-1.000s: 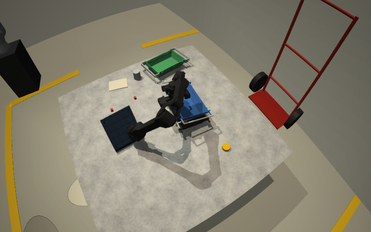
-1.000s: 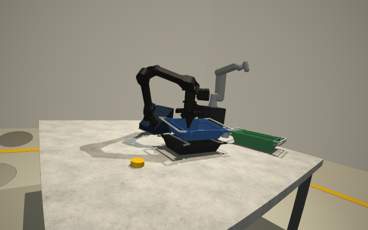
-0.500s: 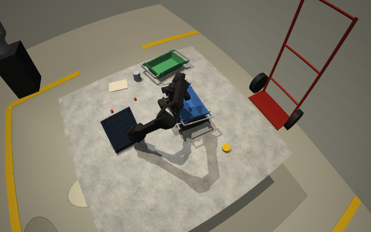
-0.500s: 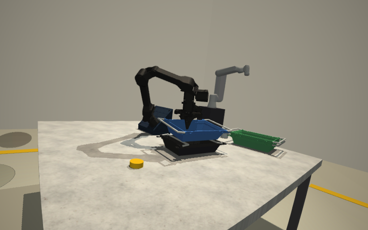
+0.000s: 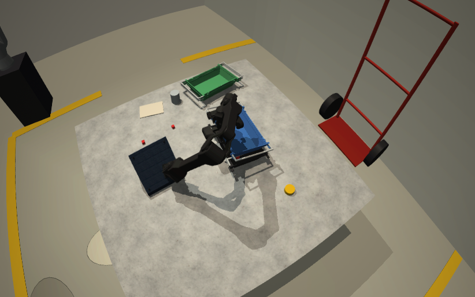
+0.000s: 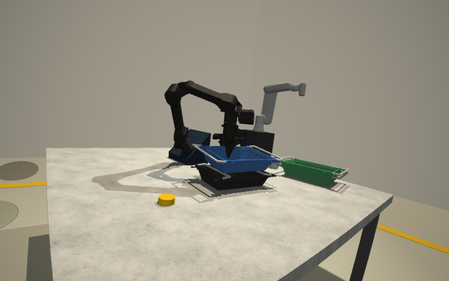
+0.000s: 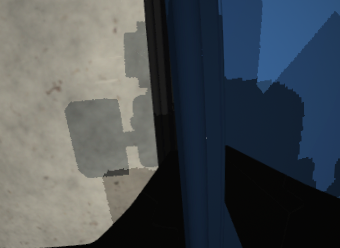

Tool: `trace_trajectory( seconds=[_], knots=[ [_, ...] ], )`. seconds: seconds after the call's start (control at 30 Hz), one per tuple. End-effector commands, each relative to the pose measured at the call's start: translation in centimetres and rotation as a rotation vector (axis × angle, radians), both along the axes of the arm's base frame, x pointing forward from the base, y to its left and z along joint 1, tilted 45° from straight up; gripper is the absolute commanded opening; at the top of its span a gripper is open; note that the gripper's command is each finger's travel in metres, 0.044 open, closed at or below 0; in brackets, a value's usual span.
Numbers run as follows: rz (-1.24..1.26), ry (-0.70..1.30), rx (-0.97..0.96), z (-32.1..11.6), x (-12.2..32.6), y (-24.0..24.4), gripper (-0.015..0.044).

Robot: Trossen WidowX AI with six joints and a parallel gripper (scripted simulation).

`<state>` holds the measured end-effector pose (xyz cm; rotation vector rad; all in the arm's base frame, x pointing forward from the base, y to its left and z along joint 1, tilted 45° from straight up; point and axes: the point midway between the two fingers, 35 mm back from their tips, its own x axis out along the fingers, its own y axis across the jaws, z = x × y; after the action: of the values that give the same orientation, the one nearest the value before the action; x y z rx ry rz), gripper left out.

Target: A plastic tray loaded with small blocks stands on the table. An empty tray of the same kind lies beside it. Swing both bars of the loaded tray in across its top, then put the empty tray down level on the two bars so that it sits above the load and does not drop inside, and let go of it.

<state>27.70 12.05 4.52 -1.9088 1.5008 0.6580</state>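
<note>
The end effector [image 6: 229,153] is clamped on the long side wall of the blue tray [image 6: 243,158], held over the black loaded tray [image 6: 235,178], so lowering it level comes next, though only the exterior view shows the gap between them.

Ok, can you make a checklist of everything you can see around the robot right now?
Surface: grey mottled table, shadows across it.
Job's things: blue tray held above the black tray, slightly tilted, its own wire bars out over its ends.
Clutter: green tray, yellow disc, grey cylinder, beige card, two small red blocks, dark slatted panel.
Grippers: gripper shut on the blue tray's side wall.
Cables: nothing seen.
Surroundings: red hand truck, grey arm on a black box, yellow floor lines.
</note>
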Motion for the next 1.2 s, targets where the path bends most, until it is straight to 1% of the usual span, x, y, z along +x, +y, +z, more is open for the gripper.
trace_trajectory(
  seconds=[0.0,0.8,0.83,1.17],
  knots=[
    [-0.031,0.018,-0.007,-0.1,-0.1,-1.0,0.0000],
    [-0.031,0.018,-0.007,-0.1,-0.1,-1.0,0.0000],
    [-0.002,0.002,0.000,0.0,0.0,-0.1,0.0000],
    [-0.031,0.017,-0.007,-0.6,-0.1,-1.8,0.0000]
  ],
)
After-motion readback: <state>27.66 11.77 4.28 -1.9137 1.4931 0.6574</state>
